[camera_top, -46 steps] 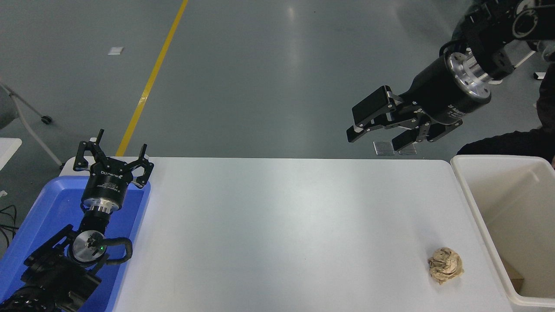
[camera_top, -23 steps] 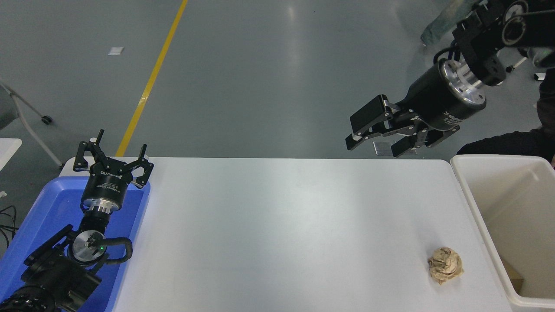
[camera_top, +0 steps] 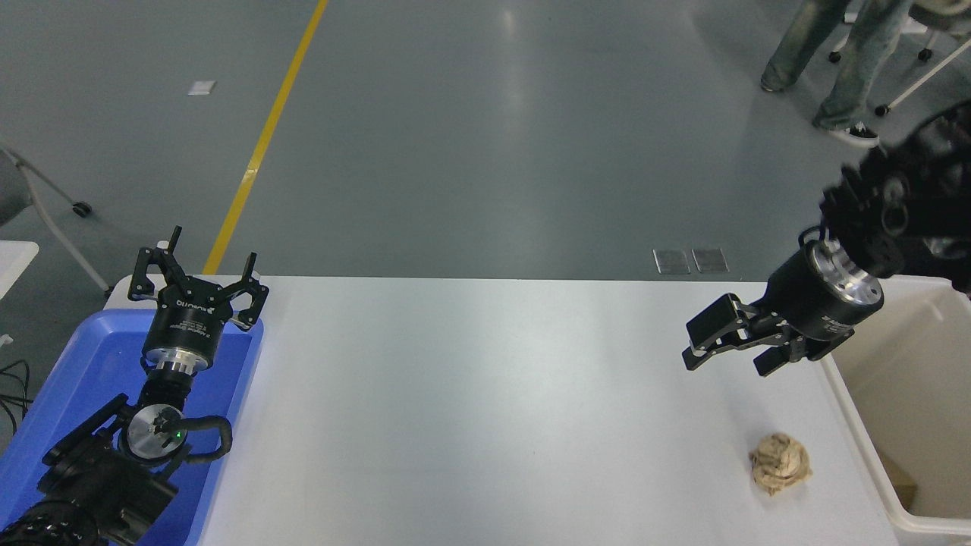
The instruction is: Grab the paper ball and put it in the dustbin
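The tan-brown crumpled paper ball (camera_top: 780, 463) lies on the white table (camera_top: 485, 409) near its front right, close beside the dustbin. The cream-white dustbin (camera_top: 903, 523) stands at the table's right edge, its beige inside partly hidden by the right arm. My right gripper (camera_top: 724, 356) is open and empty, pointing mostly down, hanging above the table beyond and a little left of the ball, apart from it. My left gripper (camera_top: 197, 284) is open and parked over the blue tray at the lower left.
A shallow blue tray (camera_top: 83, 364) sits at the table's left edge under the left arm. A person's legs (camera_top: 827, 61) stand on the floor at the top right. A yellow line (camera_top: 265, 136) runs across the grey floor.
My right gripper has dropped from high beyond the table's far edge down and to the right, now over the table near the dustbin and closer to the ball. Ball and left arm unmoved.
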Available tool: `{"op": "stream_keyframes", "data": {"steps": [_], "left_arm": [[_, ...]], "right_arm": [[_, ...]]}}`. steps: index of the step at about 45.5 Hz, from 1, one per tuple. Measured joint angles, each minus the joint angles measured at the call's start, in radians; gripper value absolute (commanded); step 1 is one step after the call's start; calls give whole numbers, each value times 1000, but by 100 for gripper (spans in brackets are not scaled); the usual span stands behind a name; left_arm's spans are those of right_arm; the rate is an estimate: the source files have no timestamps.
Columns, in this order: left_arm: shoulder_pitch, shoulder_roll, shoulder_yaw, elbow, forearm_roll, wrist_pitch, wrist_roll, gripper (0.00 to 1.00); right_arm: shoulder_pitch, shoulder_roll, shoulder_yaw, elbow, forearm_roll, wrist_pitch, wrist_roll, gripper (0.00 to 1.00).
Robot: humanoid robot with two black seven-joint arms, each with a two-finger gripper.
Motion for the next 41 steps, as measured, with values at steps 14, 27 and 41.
{"op": "stream_keyframes", "data": {"steps": [14, 27, 41], "left_arm": [[0, 0, 0, 0, 0, 0, 0, 100], [0, 0, -1, 0, 0, 0, 0, 100], [0, 0, -1, 0, 0, 0, 0, 100]], "right_arm": [[-375, -75, 227, -171, -244, -117, 0, 100], [-584, -58, 361, -305, -354, -199, -10, 89], [-706, -34, 460, -371, -390, -249, -26, 36]]}}
